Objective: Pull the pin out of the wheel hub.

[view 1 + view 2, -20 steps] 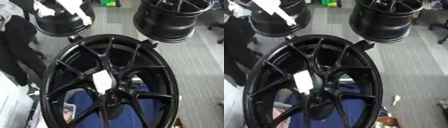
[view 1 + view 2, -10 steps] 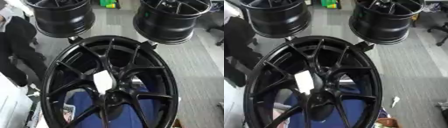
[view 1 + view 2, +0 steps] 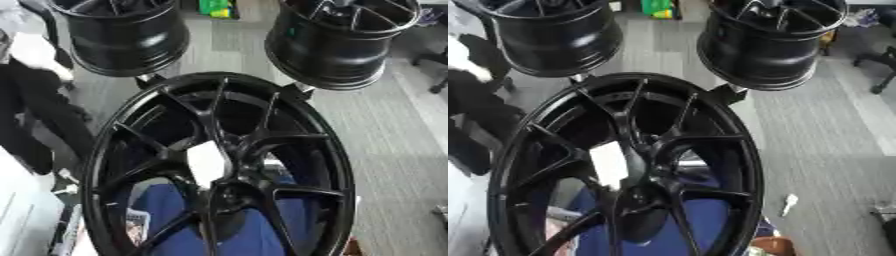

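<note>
The black wheel hub (image 3: 219, 165) lies flat and fills the near view, a white rectangular piece (image 3: 208, 162) at its centre (whether this is the pin cannot be told). Neither hand shows, so the fingers' state cannot be told. Two more black rims (image 3: 122, 35) (image 3: 346, 40) stand behind on the grey floor (image 3: 394, 130).

no readable text, white label (image 3: 208, 163) on wheel hub (image 3: 219, 170) blank
</note>
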You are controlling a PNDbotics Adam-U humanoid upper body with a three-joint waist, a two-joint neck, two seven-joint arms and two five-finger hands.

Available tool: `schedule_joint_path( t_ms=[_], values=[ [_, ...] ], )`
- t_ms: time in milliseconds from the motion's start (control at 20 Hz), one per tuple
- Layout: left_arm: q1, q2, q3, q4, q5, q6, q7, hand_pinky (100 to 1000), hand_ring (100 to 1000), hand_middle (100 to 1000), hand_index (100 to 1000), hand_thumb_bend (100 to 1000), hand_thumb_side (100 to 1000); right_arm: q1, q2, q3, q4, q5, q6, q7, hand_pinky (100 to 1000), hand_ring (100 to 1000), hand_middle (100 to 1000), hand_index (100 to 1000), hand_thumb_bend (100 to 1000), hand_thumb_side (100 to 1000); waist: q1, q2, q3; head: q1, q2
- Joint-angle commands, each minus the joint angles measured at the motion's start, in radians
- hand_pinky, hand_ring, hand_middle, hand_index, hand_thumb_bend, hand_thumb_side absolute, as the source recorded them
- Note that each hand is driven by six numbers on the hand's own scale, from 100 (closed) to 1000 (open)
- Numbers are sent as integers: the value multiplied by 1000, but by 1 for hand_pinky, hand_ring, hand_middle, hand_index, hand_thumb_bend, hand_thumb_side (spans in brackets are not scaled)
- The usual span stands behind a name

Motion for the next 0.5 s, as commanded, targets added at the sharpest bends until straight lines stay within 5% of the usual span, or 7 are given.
schedule_joint_path(
  t_ms=[50, 500],
  values=[
    [-13, 38, 26, -25, -11, 1, 20, 808, 801, 754, 841, 462, 363, -4, -34, -18, -12, 8, 1, -11, 860, 721, 678, 709, 100, 463, 3, -16, -1, -2, 1],
    [-21, 26, 40, -41, 20, 5, 90, 786, 770, 716, 824, 429, 356, -8, -37, -22, -12, 10, -1, -16, 860, 722, 678, 710, 100, 452, 4, -17, -3, 6, 3]
  ],
)
